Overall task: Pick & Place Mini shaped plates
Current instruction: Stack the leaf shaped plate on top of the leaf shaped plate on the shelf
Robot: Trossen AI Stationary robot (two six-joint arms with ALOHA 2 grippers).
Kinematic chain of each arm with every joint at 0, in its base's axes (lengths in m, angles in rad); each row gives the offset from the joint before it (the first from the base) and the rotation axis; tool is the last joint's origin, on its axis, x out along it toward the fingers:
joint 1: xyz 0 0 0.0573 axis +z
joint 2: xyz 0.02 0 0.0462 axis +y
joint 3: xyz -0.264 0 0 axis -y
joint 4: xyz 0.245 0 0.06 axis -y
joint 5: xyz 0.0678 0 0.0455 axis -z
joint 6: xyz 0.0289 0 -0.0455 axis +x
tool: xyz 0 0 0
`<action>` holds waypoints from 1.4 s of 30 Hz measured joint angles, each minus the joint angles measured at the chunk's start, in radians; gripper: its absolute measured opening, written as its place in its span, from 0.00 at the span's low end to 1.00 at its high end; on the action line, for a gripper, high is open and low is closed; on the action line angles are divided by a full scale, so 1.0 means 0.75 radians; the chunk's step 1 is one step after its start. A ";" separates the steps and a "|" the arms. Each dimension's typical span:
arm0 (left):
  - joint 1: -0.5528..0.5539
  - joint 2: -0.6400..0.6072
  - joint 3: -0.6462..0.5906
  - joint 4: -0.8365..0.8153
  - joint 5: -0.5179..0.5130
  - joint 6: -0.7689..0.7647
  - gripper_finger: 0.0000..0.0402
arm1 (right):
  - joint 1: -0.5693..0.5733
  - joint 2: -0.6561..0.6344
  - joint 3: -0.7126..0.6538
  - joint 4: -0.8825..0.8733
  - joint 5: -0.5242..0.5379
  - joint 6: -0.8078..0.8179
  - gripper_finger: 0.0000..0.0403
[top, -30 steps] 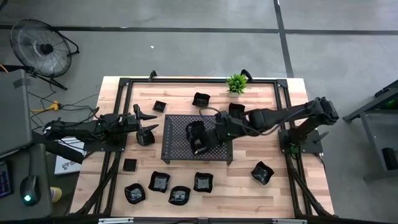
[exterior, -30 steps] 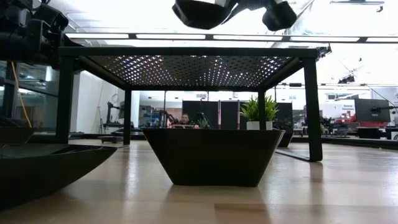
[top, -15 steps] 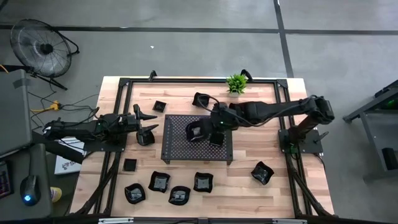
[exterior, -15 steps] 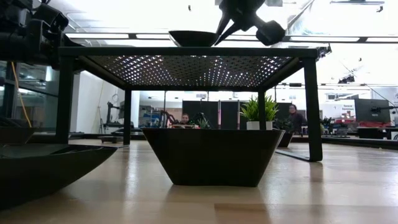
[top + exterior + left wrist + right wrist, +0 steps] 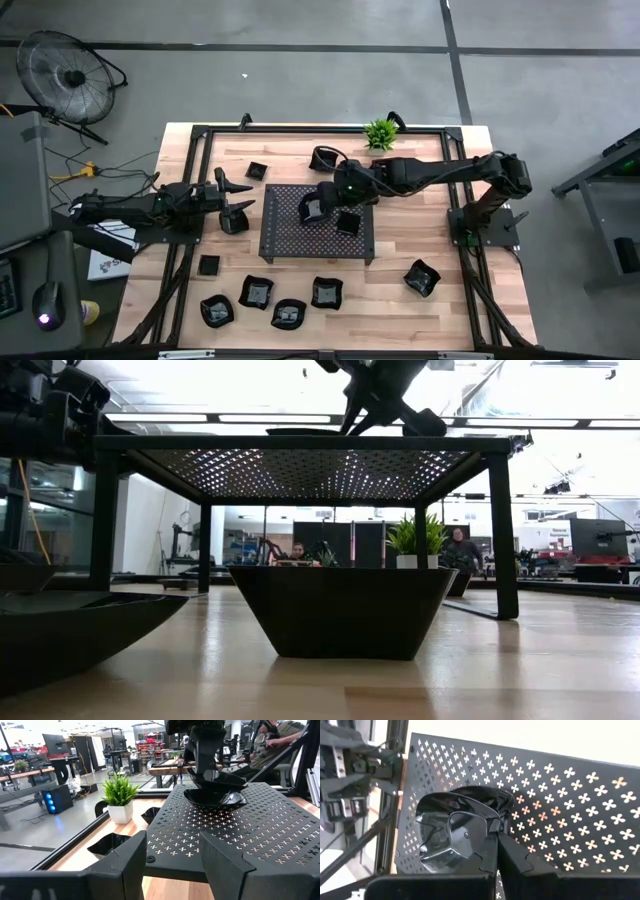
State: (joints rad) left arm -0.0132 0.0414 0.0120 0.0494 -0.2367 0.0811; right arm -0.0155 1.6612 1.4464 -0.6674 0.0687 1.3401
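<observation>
The mini plate (image 5: 311,208) I am handling is a glossy black wavy-rimmed dish over the perforated tray (image 5: 285,238), toward its far left part; it also shows in the right wrist view (image 5: 437,835) and the low view (image 5: 300,431). My right gripper (image 5: 326,199) is shut on it. A second plate (image 5: 347,222) sits on the tray beneath it. My left gripper (image 5: 240,201) waits open at the tray's left, its fingers (image 5: 125,865) level with the tray top. My right gripper (image 5: 496,840) pinches the plate's rim (image 5: 492,820) on the side toward the table's right, one finger (image 5: 465,837) inside the bowl and one outside. The fingers slant down from above and from the right. The plate's underside is over another plate on the tray (image 5: 555,795), roughly level.
Several more black plates lie along the near edge (image 5: 288,314), one near the right (image 5: 421,278), and others by the far edge (image 5: 322,158). A small green plant (image 5: 380,132) stands at the far side. A black frame (image 5: 190,240) borders the table.
My right gripper carried the plate from above the tray's near middle toward the far edge and down. The plate, lifted clear a second ago, is now down over another plate on the tray. The second plate on the tray is now under the carried one.
</observation>
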 joint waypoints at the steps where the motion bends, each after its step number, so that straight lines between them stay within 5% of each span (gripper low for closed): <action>1: 0.000 0.000 0.000 0.000 0.000 -0.001 0.44 | -0.006 0.005 0.000 0.002 -0.014 -0.014 0.00; 42: 0.000 0.000 0.000 0.000 0.000 0.000 0.44 | -0.041 0.050 0.000 0.052 -0.021 -0.168 0.03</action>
State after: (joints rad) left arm -0.0132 0.0414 0.0118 0.0494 -0.2366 0.0808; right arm -0.0463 1.6989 1.4461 -0.6281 0.0529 1.2144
